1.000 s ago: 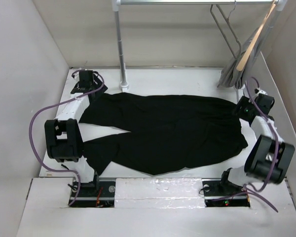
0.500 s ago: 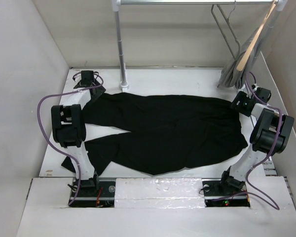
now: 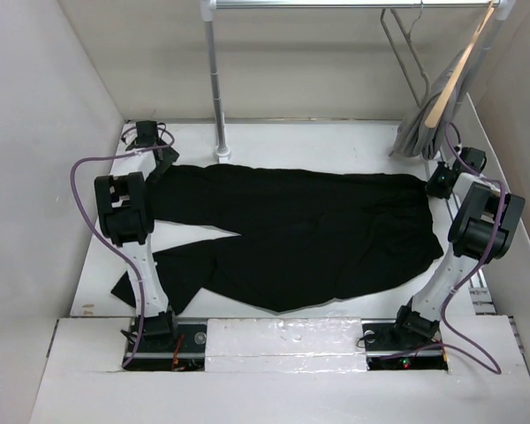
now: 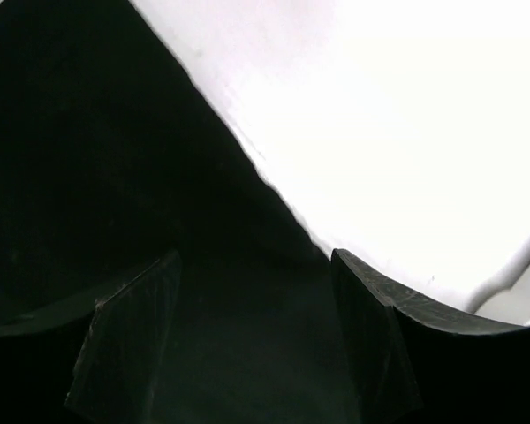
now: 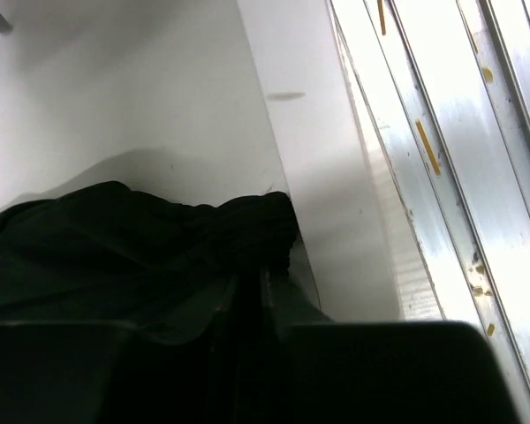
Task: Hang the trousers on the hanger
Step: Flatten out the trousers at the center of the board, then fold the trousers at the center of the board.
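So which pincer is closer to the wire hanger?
Right. The right pincer is at the trousers' corner just below the hanger on the rail; the left pincer is across the table, at the far left.

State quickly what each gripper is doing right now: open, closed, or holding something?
Left gripper: open, fingers apart over the trousers.
Right gripper: closed on the bunched edge of the trousers.

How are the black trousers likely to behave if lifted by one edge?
Probably floppy: the trousers lie flat with soft creases and bunch into folds at the right hand. Lifted from one edge, the legs would likely droop and drag. They seem unlikely to roll or tip.
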You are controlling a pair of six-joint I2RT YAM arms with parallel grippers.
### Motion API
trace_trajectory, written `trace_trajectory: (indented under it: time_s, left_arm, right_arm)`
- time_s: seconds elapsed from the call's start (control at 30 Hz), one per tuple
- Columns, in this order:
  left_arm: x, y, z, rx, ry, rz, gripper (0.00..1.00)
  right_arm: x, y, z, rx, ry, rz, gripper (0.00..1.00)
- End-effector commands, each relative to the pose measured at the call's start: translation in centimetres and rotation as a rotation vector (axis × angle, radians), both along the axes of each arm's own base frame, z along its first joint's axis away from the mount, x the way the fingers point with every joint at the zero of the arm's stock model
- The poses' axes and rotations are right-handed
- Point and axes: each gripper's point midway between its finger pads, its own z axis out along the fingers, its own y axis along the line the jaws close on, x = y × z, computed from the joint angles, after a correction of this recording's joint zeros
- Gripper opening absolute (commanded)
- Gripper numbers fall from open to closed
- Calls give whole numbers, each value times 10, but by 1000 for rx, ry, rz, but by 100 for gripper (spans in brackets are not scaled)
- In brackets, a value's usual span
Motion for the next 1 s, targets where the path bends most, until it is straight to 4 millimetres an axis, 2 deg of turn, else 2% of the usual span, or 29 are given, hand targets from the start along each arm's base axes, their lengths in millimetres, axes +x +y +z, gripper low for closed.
trace_trajectory:
  time_s: [0.0, 0.07, 0.1, 0.13, 0.2, 0.23, 0.3, 0.33, 0.37, 0.4, 0.43, 0.47, 0.5, 0.53, 0.57, 0.6, 0.63, 0.67, 0.7, 0.73, 0.77, 0.8, 0.83, 0.87, 0.9, 0.93, 0.97]
  left_arm:
    - [5, 0, -6, -6, 32, 4, 65]
    - [13, 1, -1, -1, 23, 3, 65]
    - [16, 2, -4, 1, 26, 3, 65]
    - [23, 3, 5, 5, 5, 4, 65]
    - [25, 7, 7, 22, 14, 12, 65]
    - [29, 10, 16, 36, 0, 20, 65]
    - [28, 10, 19, 36, -1, 21, 65]
    - [27, 9, 21, 33, -3, 18, 65]
    - [27, 7, 25, 24, -12, 8, 65]
    - [23, 3, 46, 14, -50, 1, 66]
    - [23, 2, 46, 9, -51, -3, 66]
    - [22, 2, 56, 11, -76, -6, 66]
    - [19, 1, 85, 17, -131, -8, 66]
    - [9, 1, 89, 26, -134, -13, 67]
    - [7, -2, 107, 49, -179, -13, 67]
    - [-2, -11, 148, 71, -258, -24, 68]
    - [-15, -14, 150, 91, -257, -25, 68]
    - [-20, -19, 165, 96, -296, -33, 68]
    - [-33, -31, 200, 96, -372, -49, 68]
    - [-44, -37, 203, 87, -380, -53, 68]
    - [-51, -43, 212, 83, -399, -58, 68]
    - [-64, -55, 240, 79, -460, -77, 68]
    - [-72, -60, 248, 78, -475, -84, 68]
    - [-79, -66, 259, 73, -497, -99, 68]
    - [-90, -73, 281, 67, -546, -118, 68]
    - [-97, -84, 295, 61, -576, -145, 68]
    - [-103, -85, 302, 54, -581, -150, 68]
  right_arm:
    - [17, -9, 20, -8, -64, 0, 12]
    - [30, -2, 40, -5, -152, 20, 4]
    - [34, 1, 49, -1, -189, 36, 3]
    - [39, -1, 66, -15, -239, 38, 3]
    - [44, 0, 85, -17, -287, 38, 2]
    - [52, -2, 107, -38, -353, 42, 4]
    - [56, -3, 113, -38, -368, 40, 6]
    - [56, -3, 112, -33, -359, 40, 10]
    - [58, -6, 108, -37, -350, 34, 23]
    - [49, -7, 91, -22, -275, 13, 33]
    - [49, -7, 91, -22, -274, 12, 33]
    - [48, -6, 91, -24, -274, 15, 46]
    - [46, -5, 94, -32, -284, 21, 54]
    - [41, -2, 91, -33, -283, 24, 60]
    - [37, 0, 97, -49, -296, 42, 68]
    - [34, 11, 116, -72, -331, 71, 71]
    - [22, 23, 108, -67, -305, 79, 73]
    - [15, 33, 111, -71, -310, 90, 77]
    - [6, 48, 137, -90, -367, 110, 79]
    - [1, 76, 136, -84, -367, 152, 80]
    - [-13, 94, 123, -68, -339, 168, 83]
    - [-19, 108, 126, -75, -344, 189, 84]
    - [-27, 142, 141, -78, -379, 257, 84]
    - [-36, 161, 141, -72, -379, 298, 82]
    - [-49, 182, 133, -65, -363, 348, 76]
    - [-58, 205, 137, -66, -372, 408, 68]
    - [-76, 258, 153, -60, -424, 553, 51]
